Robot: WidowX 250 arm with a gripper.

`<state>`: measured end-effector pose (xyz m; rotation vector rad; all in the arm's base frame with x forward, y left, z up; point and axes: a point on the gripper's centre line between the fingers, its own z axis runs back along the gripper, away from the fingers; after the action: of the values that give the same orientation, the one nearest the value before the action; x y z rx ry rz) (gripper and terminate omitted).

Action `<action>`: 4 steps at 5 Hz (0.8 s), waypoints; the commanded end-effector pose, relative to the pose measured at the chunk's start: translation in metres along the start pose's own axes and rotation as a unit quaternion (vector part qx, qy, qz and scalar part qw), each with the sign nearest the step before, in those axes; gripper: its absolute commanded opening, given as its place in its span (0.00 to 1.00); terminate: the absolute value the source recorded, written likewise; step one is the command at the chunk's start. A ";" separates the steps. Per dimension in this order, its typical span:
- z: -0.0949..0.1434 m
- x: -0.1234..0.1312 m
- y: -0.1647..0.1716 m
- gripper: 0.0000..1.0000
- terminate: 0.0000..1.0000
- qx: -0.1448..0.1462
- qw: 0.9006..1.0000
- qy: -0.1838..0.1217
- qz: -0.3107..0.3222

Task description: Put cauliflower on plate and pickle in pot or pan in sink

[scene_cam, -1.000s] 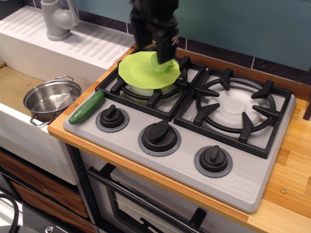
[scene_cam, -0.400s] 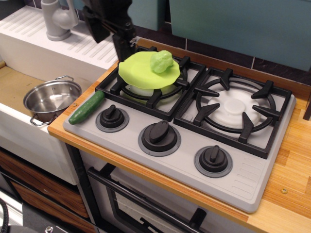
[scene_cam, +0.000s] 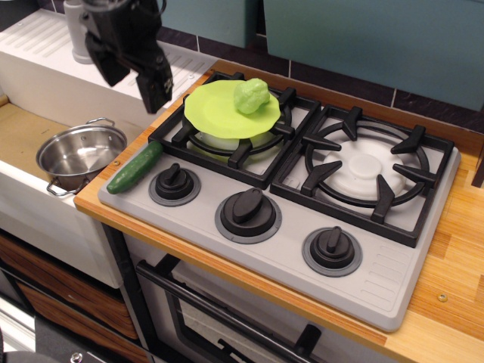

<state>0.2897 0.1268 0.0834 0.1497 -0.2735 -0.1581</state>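
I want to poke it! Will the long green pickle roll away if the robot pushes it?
Probably, if pushed sideways: the pickle is round and long, and it lies near the counter edge beside the sink. Its glossy skin suggests it may slip in the gripper. It looks like stiff plastic, so it likely won't bend.

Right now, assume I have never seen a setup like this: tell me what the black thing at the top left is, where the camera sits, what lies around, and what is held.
The black thing is the gripper of a single robot arm, its two fingers apart and holding nothing. One camera looks down from the front at a toy kitchen. A lime-green plate rests on the left burner grate, with the light-green cauliflower on it. A dark-green pickle lies at the stove's left edge, below the gripper. Left of it, the steel pot sits empty in the sink. A grey faucet stands behind on the ribbed drainboard.
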 end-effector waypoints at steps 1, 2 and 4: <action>0.002 -0.003 0.002 1.00 0.00 0.005 0.999 -0.036 0.024; -0.005 -0.008 -0.001 1.00 0.00 0.003 0.999 -0.034 0.036; -0.021 -0.023 -0.001 1.00 0.00 -0.005 0.998 -0.042 0.053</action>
<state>0.2679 0.1297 0.0478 0.0952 -0.3398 -0.0572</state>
